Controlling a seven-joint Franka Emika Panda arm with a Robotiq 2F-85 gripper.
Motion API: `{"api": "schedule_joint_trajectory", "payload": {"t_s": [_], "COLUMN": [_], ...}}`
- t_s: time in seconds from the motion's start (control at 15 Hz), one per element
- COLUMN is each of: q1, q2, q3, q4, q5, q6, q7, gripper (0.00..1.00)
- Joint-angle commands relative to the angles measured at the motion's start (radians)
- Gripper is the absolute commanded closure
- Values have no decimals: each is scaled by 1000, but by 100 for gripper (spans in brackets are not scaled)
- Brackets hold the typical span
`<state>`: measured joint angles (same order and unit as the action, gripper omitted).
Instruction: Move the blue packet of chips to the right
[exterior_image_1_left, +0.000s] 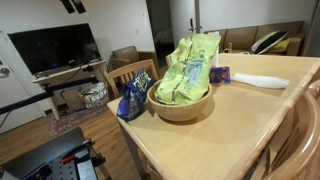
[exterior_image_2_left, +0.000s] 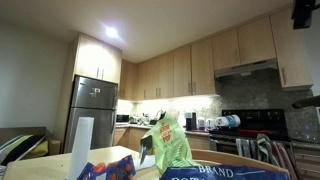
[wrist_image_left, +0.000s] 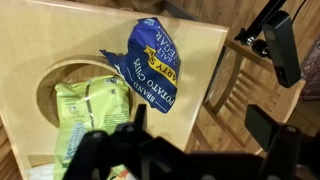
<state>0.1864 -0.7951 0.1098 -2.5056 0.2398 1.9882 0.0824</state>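
The blue packet of chips (exterior_image_1_left: 133, 98) is a dark blue crinkly bag at the table's edge, beside the wooden bowl (exterior_image_1_left: 182, 107). It fills the bottom foreground in an exterior view (exterior_image_2_left: 215, 172). In the wrist view it (wrist_image_left: 150, 62) is propped up near the table corner, next to the bowl (wrist_image_left: 45, 88). My gripper (wrist_image_left: 200, 122) is open and empty, well above the table. Its dark fingers straddle the table edge, below and to the right of the packet in the picture and not touching it.
Light green packets (exterior_image_1_left: 188, 70) are piled in the bowl. A small flat blue packet with a red end (exterior_image_1_left: 220, 73) and a white roll (exterior_image_1_left: 262, 80) lie behind it. A wooden chair (wrist_image_left: 250, 75) stands at the table edge near the chips, and a black stand (wrist_image_left: 282, 45) is beyond it.
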Motion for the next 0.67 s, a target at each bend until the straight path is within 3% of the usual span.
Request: {"api": "schedule_joint_trajectory", "payload": {"t_s": [0.0,0.6], "q1": [-9,18], "q2": [0,69], "q3": [6,50], "q4": [2,-35], "q5": [6,-5], "q6": [-3,94], "q7": [-5,-47], "gripper": [0,0]}}
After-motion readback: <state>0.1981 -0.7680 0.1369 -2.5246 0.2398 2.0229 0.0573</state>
